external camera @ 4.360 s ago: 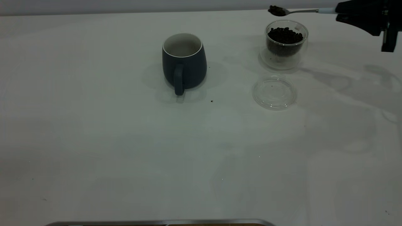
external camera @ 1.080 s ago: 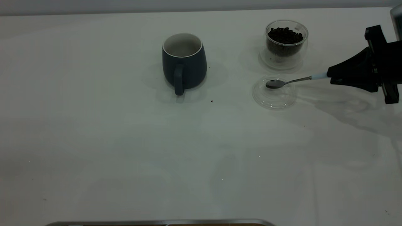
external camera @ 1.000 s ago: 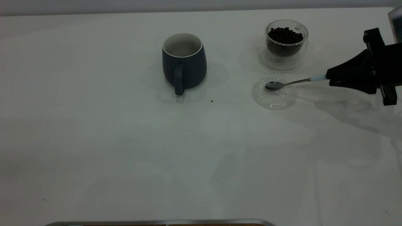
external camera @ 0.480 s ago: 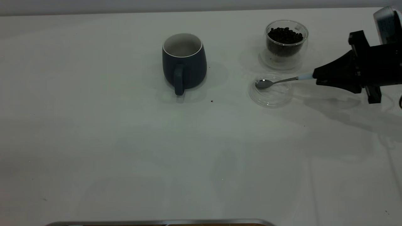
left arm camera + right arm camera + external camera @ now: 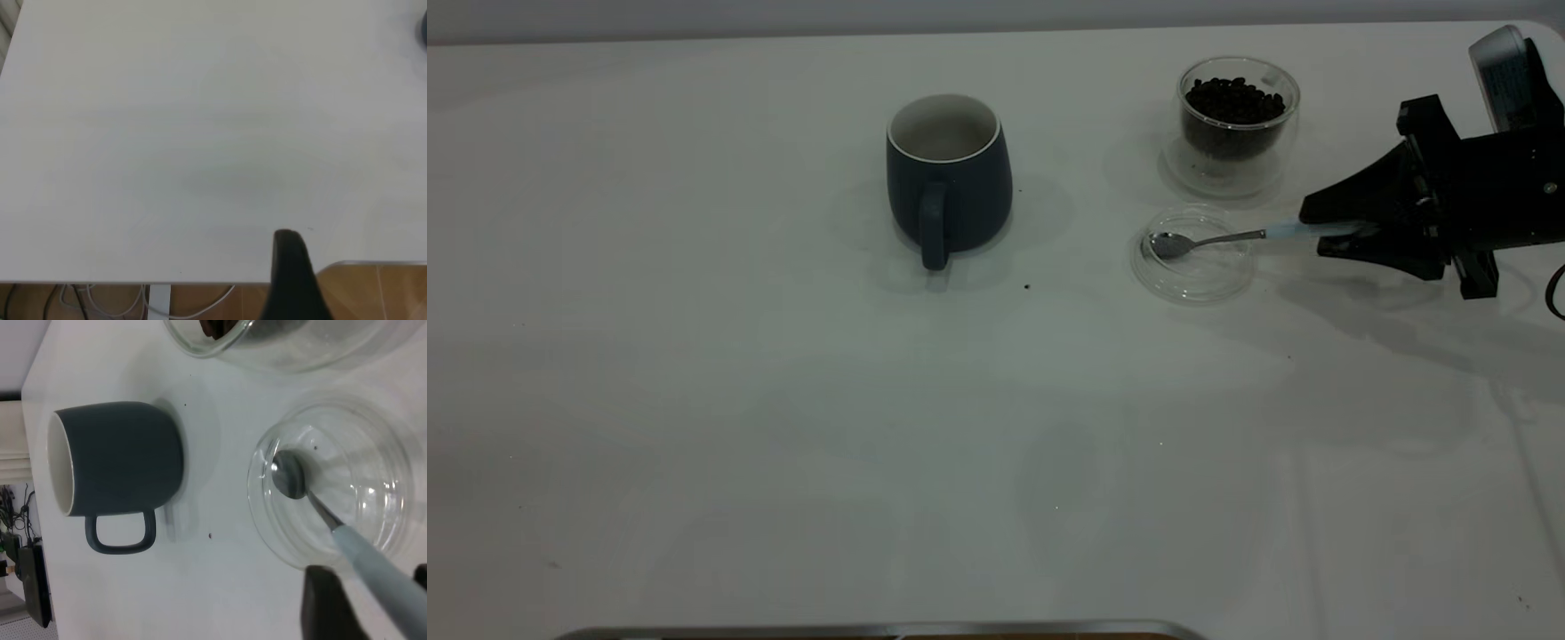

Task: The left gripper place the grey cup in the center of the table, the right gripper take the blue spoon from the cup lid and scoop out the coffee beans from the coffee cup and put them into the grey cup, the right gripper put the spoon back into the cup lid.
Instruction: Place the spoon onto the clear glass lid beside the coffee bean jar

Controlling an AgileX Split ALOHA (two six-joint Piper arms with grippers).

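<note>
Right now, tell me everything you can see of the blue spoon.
The blue spoon has a small shiny metal bowl, a thin metal neck and a pale blue handle. Its bowl looks empty and rests inside the clear cup lid, near the rim facing the grey cup. The handle slants up over the lid's opposite rim and runs between the fingers of the right gripper, which look parted around it. The lid sits in front of the glass coffee cup of beans.

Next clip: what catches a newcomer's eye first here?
The dark grey cup stands alone mid-table, handle toward the camera. At the right, the right gripper reaches in around the blue spoon, its bowl resting in the clear lid, just in front of the glass of coffee beans.
</note>
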